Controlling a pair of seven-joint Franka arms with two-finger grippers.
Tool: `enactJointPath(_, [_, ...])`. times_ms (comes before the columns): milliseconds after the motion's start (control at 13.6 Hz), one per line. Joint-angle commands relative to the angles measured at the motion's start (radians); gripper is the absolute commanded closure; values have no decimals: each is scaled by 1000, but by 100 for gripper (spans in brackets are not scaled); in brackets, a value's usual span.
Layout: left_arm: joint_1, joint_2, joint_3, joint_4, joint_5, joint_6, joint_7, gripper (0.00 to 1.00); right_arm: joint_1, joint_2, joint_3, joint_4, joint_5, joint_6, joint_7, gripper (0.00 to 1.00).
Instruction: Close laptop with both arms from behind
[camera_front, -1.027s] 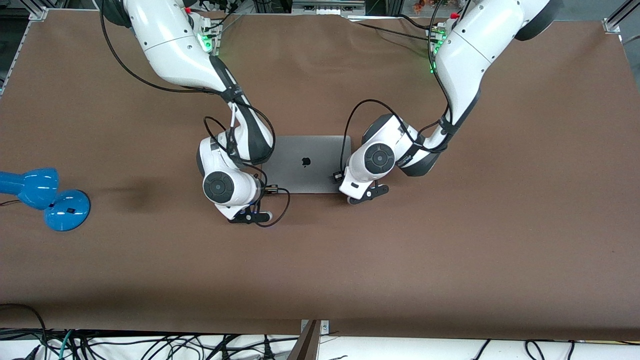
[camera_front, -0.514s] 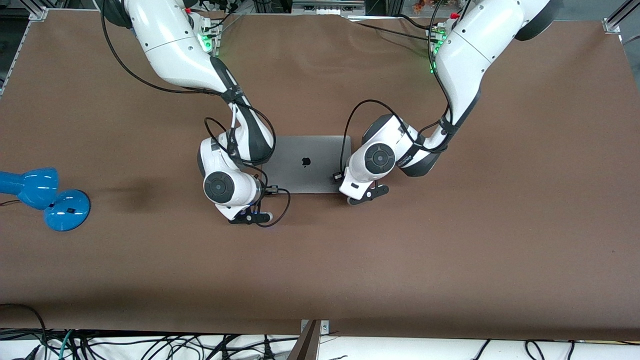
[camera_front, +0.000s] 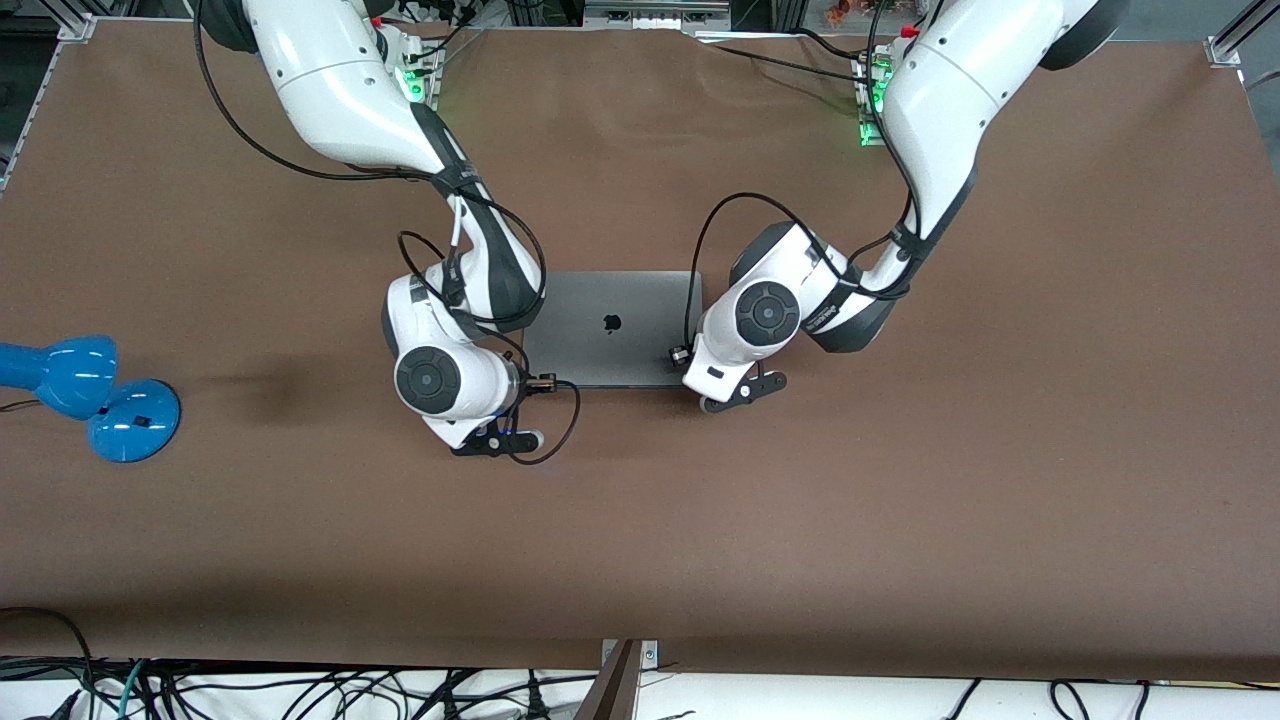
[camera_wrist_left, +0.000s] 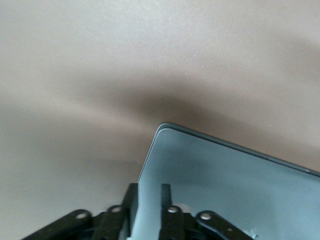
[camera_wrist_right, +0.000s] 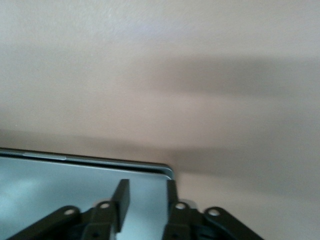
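Since the earlier frames both wrists have drifted slightly outward from the laptop (camera_front: 612, 328), which lies shut, lid up, in the middle of the table (camera_front: 900, 520), unmoved. In the front view the right arm's wrist has shifted toward its own end of the table, and the left arm's wrist has slid a little toward its end too. The left gripper (camera_wrist_left: 149, 200) sits over the laptop's corner, its fingers (camera_wrist_left: 165, 197) slightly apart, with the lid's edge showing between them; no clamping is evident. The right gripper (camera_wrist_right: 146, 197) sits over the other front corner, fingers (camera_wrist_right: 120, 197) parted a little and holding nothing. A blue lamp (camera_front: 85, 395) stands near the right arm's end.
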Motion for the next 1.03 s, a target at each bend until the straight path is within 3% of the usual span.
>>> enactJointPath(0, [2, -92, -2, -23, 36, -94, -2, 0, 2, -13, -55, 92, -31, -117, -4, 40])
enactJointPath(220, [4, -183, -3, -45, 36, -172, 21, 0, 7, -36, -118, 142, -33, -212, -6, 33])
enactJointPath(440, [31, -305, -6, -142, 30, -191, 95, 0, 1, -67, -163, 206, -32, -287, -12, 33])
enactJointPath(734, [102, -459, -9, -281, 16, -191, 230, 0, -114, -151, -150, 191, -33, -295, -14, 27])
enactJointPath(954, [177, -532, -8, -319, 13, -197, 351, 0, -211, -231, -84, 176, -169, -298, -67, 22])
